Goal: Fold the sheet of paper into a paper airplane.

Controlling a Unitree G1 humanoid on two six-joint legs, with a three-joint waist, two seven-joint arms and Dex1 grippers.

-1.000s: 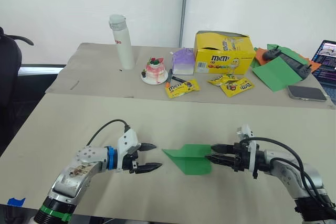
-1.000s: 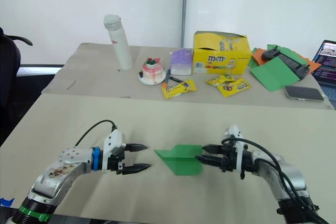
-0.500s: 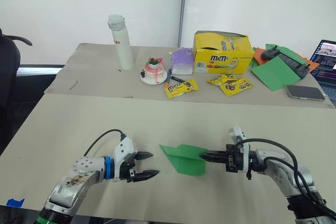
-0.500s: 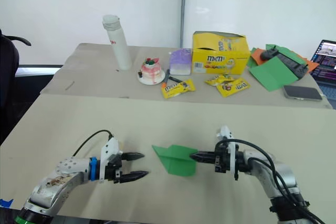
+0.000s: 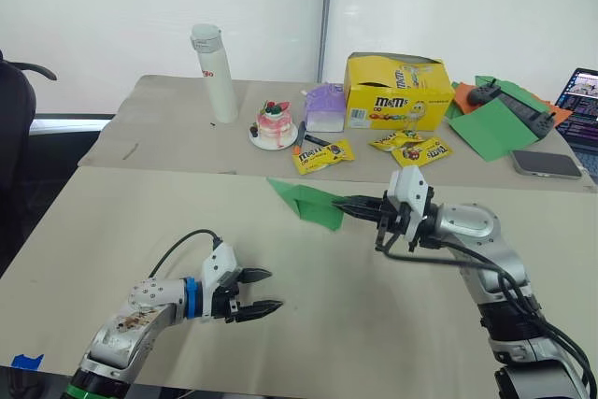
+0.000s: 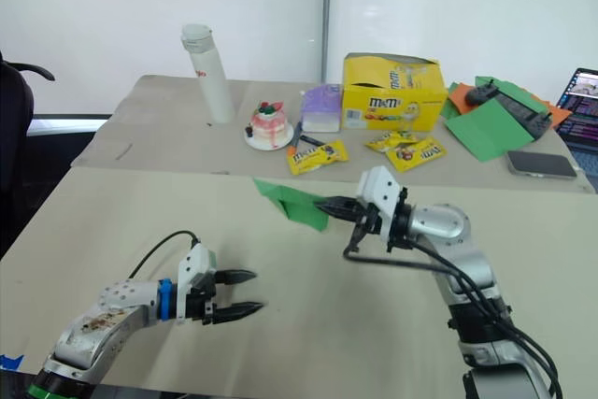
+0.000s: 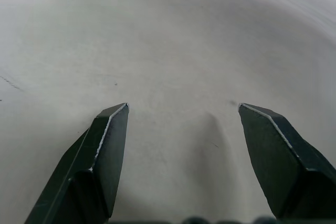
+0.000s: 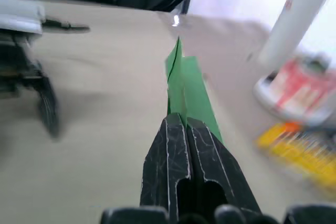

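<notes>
Now the right claw (image 5: 348, 203) pinches the paper airplane (image 5: 304, 201) by its tail, raised over the surface (image 5: 121, 221) centre. Left claw (image 5: 265, 291) gapes wide, empty. Light, flimsy paper; best gripped along layered folds.

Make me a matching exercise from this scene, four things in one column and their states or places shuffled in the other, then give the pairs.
Things:
1. paper airplane
2. left claw
3. white bottle
4. phone

States or places:
A. open, over bare table
B. standing upright at the far side, left of the small cake
C. pinched by the right claw, held above the table
D. lying flat at the table's right edge

Pairs: 1-C, 2-A, 3-B, 4-D
</notes>
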